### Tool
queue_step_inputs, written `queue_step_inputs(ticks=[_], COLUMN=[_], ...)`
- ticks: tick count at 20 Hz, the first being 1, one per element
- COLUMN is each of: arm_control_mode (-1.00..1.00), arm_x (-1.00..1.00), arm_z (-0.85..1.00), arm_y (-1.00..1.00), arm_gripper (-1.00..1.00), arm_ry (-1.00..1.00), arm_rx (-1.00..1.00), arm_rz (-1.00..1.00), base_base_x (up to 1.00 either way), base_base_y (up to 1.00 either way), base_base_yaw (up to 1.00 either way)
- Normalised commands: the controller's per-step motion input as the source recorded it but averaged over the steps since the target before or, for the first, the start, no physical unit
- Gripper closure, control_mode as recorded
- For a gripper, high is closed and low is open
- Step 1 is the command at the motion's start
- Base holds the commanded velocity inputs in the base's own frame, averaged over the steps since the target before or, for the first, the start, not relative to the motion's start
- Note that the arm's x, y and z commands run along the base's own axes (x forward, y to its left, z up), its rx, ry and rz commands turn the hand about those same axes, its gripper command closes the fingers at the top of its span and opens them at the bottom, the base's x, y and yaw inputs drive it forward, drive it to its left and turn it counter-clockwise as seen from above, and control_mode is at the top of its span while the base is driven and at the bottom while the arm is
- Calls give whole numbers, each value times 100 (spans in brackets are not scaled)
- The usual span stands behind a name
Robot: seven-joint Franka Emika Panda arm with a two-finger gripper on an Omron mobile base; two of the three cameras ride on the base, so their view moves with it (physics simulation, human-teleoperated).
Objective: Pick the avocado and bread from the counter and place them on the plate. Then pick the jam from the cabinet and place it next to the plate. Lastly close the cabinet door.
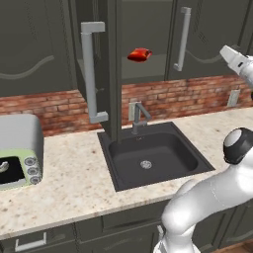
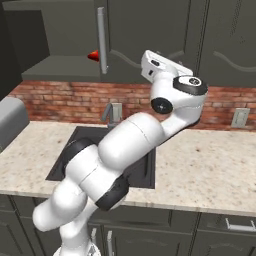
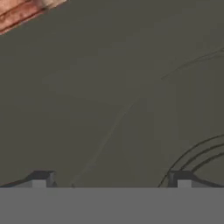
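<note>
In the hand view we see our claw (image 3: 111, 179) with its two dark fingertips (image 3: 41, 178) spread wide apart and nothing between them. They face a flat dark grey-green cabinet panel with curved grooves, and a strip of red brick wall (image 3: 22, 13) shows in one corner of that view.

In the left base view we find the small bright red jam packet (image 1: 140, 54) on the flat inner shelf of the dark grey-green wall cabinet (image 1: 143, 74). It sits above the sink and well apart from our arm. The tall dark grey-green cabinet door (image 1: 106, 69) stands swung out towards us, edge on, and its long light-grey vertical bar handle (image 1: 90, 71) faces left. In the right base view the same packet (image 2: 93, 56) peeks out just left of a closed door's handle (image 2: 102, 40), on the shelf (image 2: 60, 67).

Below the cabinet lies the wide beige speckled stone surface (image 1: 69, 183), with dark grey drawers under it. A dark square sink (image 1: 153, 158) is set into it, and a grey tap (image 1: 138, 116) stands at the sink's back edge. At the far left of the left base view a grey and pale green toaster oven (image 1: 20, 150) stands on the surface. Our white arm (image 2: 120, 155) bends up over the sink, and the hand (image 2: 160, 67) is raised close to the closed cabinet doors to the right of the open one.
</note>
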Motion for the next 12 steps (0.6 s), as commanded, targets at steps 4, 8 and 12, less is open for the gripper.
queue_step_inputs(ticks=[4, 8, 12], arm_control_mode=[-100, -100, -100], arm_x=[-100, -100, -100], arm_z=[2, 13, 20], arm_y=[1, 0, 16], arm_gripper=[-100, -100, -100], arm_ry=[0, -8, -9], arm_rx=[0, 0, -4], arm_rz=[0, 0, 0], base_base_x=[0, 0, 0], base_base_y=[0, 0, 0], base_base_yaw=[0, 0, 0])
